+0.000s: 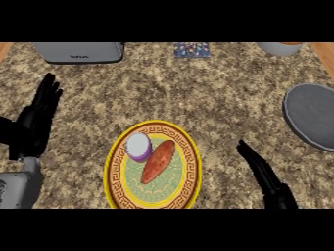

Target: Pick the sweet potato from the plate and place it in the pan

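Observation:
An orange sweet potato [158, 162] lies slanted on a yellow patterned plate [115, 176] near the front middle of the counter. Beside it on the plate sits a purple and white round vegetable [139, 147]. The grey pan [318, 116] rests at the right edge. My right hand [262, 175] is to the right of the plate, fingers straight and pointing up-left, touching nothing. My left hand [34, 121] stays open at the left with fingers up.
A grey appliance [78, 52] stands at the back left. A small patterned box [192, 49] is at the back middle, and a pale cup [279, 48] at the back right. Wooden strips border the counter on both sides.

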`<action>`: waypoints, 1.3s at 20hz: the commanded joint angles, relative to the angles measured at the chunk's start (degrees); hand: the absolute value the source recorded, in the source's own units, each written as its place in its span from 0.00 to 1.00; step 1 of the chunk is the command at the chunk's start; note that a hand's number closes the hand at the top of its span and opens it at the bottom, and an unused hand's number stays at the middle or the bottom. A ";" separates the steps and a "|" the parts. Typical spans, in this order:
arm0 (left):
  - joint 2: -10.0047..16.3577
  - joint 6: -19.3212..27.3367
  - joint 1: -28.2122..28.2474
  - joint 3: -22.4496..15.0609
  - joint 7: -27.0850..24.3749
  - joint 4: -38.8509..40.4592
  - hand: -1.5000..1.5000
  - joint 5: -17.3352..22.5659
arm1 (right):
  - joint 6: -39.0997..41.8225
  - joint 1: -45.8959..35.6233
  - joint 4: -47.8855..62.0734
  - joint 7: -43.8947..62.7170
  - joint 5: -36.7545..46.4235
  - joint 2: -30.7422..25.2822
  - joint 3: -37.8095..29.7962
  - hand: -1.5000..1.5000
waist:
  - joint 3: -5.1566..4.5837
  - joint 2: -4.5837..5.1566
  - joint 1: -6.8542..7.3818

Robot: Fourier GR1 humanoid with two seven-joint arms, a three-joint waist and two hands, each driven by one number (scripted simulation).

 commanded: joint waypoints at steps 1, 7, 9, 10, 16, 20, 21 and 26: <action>-0.53 -0.97 0.19 -0.67 0.10 -2.03 0.50 0.74 | 11.47 -1.92 -8.78 14.14 6.43 -6.38 0.04 0.00 | -0.08 0.05 1.44; -1.38 -0.10 -2.92 -0.60 0.79 1.09 0.50 -0.38 | 29.26 -14.47 -20.80 38.87 8.16 -2.22 1.93 0.00 | 0.09 0.34 1.61; -2.53 0.44 -3.65 -1.37 0.35 3.04 0.50 -1.19 | 34.52 -24.52 -19.34 44.17 6.47 0.22 -0.55 0.00 | 0.07 0.53 2.09; -0.48 -0.66 -4.76 0.06 4.14 0.26 0.50 0.41 | 35.22 -28.43 -16.46 47.04 8.36 3.32 2.00 0.00 | 0.11 0.38 2.46; -1.94 -1.18 -2.26 0.03 -2.01 2.95 0.50 -1.42 | 40.38 -44.16 -5.45 52.88 2.67 12.61 -1.52 0.00 | 0.19 0.39 2.08; -1.01 -2.53 -1.55 1.39 -1.69 2.96 0.50 -0.90 | 33.31 -42.73 -2.39 53.87 -0.10 12.80 5.95 0.00 | 0.23 0.28 1.89; -1.69 -1.87 0.08 0.05 2.89 -3.26 0.50 -0.63 | 29.26 -43.43 0.89 52.44 1.02 12.83 6.86 0.00 | 0.26 0.21 2.17; -2.86 -0.27 -2.82 0.18 -0.30 1.91 0.50 -3.53 | 31.11 -44.04 2.80 56.17 0.66 12.89 7.82 0.00 | 0.25 0.26 1.44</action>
